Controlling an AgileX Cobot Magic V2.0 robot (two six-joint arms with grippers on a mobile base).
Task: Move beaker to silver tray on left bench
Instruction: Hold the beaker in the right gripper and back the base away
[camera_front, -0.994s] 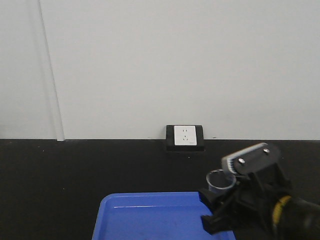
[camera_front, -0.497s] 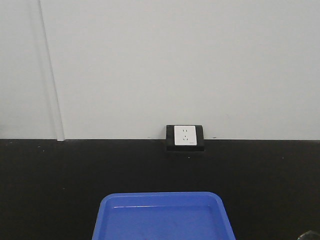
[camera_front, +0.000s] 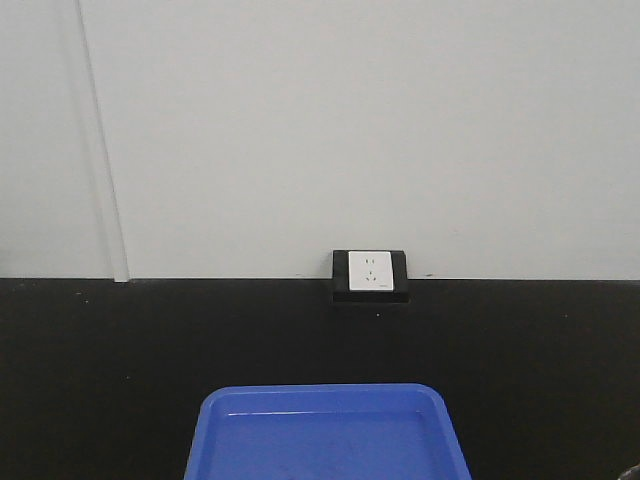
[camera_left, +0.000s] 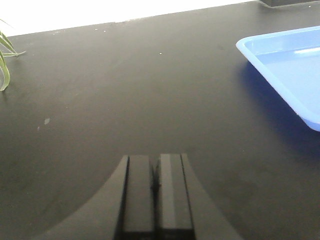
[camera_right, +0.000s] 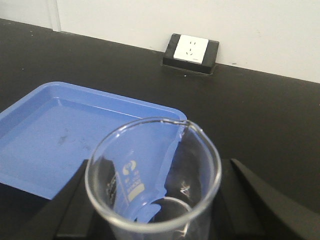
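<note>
The right gripper (camera_right: 156, 212) clasps the beaker (camera_right: 152, 165) low on its wall, mouth up, over the black desk (camera_right: 260, 115) near the blue tray (camera_right: 55, 135). The left gripper (camera_left: 155, 167) is clenched on nothing. No silver tray is in view. The smooth glass could slip during a fast swing left. On a low path it could clip the blue tray's rim.

Clear glass beaker (camera_right: 150, 182); glossy plastic blue tray (camera_front: 325, 432); matte black worktop (camera_left: 125, 90).
</note>
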